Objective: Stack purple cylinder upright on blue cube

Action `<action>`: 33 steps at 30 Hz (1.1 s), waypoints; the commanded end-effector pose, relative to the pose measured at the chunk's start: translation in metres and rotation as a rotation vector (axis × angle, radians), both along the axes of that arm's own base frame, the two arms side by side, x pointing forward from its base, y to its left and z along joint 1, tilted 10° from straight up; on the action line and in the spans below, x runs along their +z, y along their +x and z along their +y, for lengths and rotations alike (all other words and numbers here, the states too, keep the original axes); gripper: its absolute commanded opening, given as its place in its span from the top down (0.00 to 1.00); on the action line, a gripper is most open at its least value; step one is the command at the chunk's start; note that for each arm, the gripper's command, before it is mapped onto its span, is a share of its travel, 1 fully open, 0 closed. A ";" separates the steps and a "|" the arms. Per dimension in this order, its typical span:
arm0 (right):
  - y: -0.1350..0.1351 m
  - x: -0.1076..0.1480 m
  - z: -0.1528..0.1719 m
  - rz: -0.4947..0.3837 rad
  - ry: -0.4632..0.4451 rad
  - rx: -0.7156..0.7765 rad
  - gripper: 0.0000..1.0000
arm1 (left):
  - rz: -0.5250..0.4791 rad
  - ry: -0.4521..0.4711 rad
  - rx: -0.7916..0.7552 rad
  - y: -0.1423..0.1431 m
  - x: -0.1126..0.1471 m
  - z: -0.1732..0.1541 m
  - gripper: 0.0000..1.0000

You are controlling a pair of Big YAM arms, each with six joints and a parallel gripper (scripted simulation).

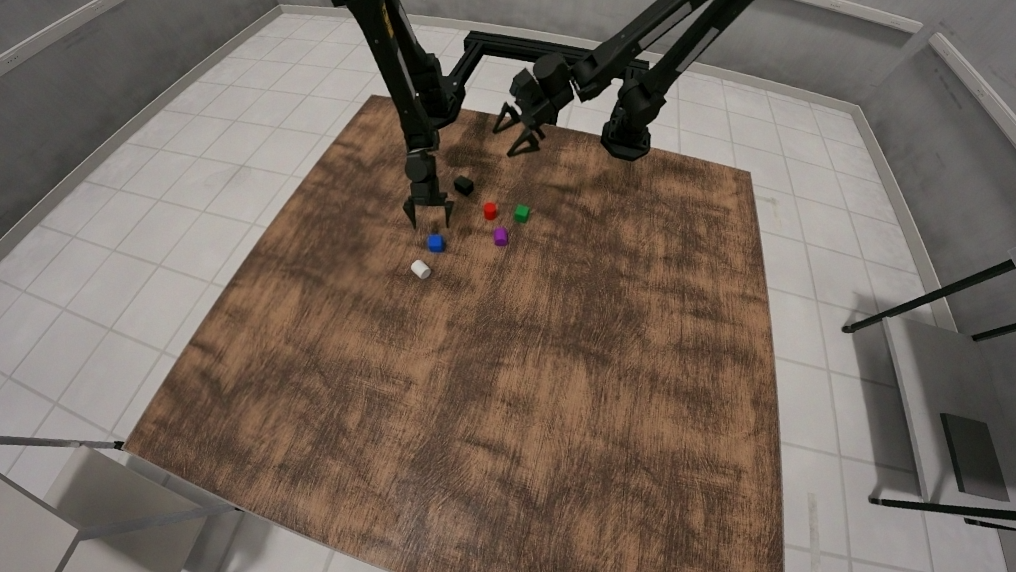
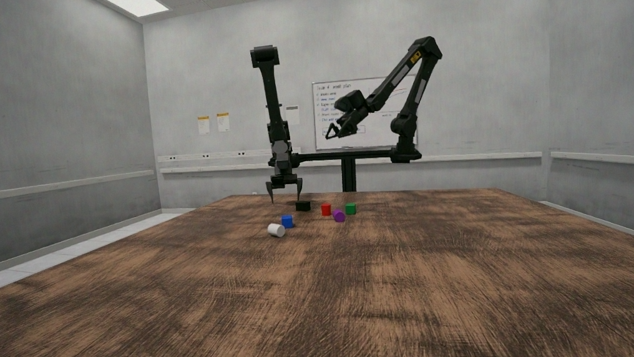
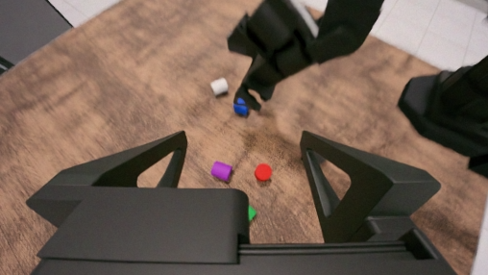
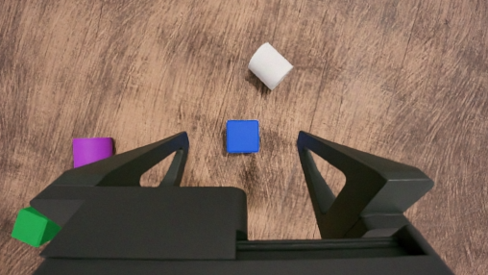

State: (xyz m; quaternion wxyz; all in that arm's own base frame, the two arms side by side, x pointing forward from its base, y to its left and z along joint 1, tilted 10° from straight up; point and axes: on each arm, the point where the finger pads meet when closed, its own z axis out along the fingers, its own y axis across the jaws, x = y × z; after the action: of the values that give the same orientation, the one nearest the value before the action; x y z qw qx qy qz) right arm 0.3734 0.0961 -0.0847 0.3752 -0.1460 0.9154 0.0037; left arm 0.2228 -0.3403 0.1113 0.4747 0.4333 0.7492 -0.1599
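Observation:
The purple cylinder (image 1: 500, 236) lies on its side on the wooden table, to the right of the blue cube (image 1: 435, 243). Both show in the exterior view, cylinder (image 2: 339, 216) and cube (image 2: 287, 221). My right gripper (image 1: 428, 218) hangs open and empty just above the blue cube (image 4: 242, 137), pointing down; the purple cylinder (image 4: 92, 150) lies off to its side. My left gripper (image 1: 517, 135) is open and empty, raised high at the back of the table. Its wrist view looks down on the purple cylinder (image 3: 221, 170) and the blue cube (image 3: 240, 108).
A white cylinder (image 1: 420, 269) lies on its side in front of the blue cube. A red cylinder (image 1: 489, 210) and a green cube (image 1: 521, 213) stand just behind the purple cylinder. A black cube (image 1: 463, 185) sits farther back, beside the right arm.

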 end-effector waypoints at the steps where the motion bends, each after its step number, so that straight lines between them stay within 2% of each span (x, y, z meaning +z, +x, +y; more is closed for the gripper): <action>1: 0.003 0.006 0.002 -0.010 0.009 -0.002 0.00 | -0.018 -0.057 -0.004 0.004 0.036 -0.020 0.00; 11: 0.002 0.002 0.001 -0.006 0.003 0.000 0.00 | -0.021 -0.061 0.006 0.009 0.036 -0.019 0.00; 14: 0.002 -0.002 0.010 0.024 0.024 0.004 0.34 | 0.019 -0.053 0.017 0.005 0.028 -0.021 0.00; 16: 0.002 -0.011 0.016 0.066 0.042 0.014 0.36 | 0.072 -0.068 0.051 0.003 0.025 -0.022 0.00; 19: 0.010 -0.021 0.045 0.161 0.118 0.067 0.36 | 0.188 -0.075 0.168 0.001 0.014 -0.021 0.00; 21: 0.010 -0.021 0.045 0.161 0.118 0.067 0.36 | 0.188 -0.075 0.168 0.001 0.014 -0.021 0.00; 23: 0.013 -0.030 0.068 0.257 0.176 0.108 0.36 | 0.262 -0.072 0.269 -0.001 0.007 -0.019 0.00; 26: 0.012 -0.041 0.099 0.404 0.242 0.152 0.36 | 0.319 -0.054 0.395 -0.004 0.000 -0.015 0.00; 30: 0.010 -0.051 0.135 0.614 0.297 0.164 0.36 | 0.358 -0.038 0.553 -0.007 -0.004 -0.008 0.00; 33: 0.013 -0.054 0.161 0.763 0.300 0.141 0.36 | 0.366 -0.034 0.665 -0.010 -0.004 -0.002 0.00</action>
State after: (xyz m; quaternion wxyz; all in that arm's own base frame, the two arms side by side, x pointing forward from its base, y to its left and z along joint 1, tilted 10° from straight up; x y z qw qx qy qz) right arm 0.3873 0.2392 -0.1211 0.1065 -0.1671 0.9552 0.2200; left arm 0.2118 -0.3203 0.0876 0.3809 0.2152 0.8967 -0.0669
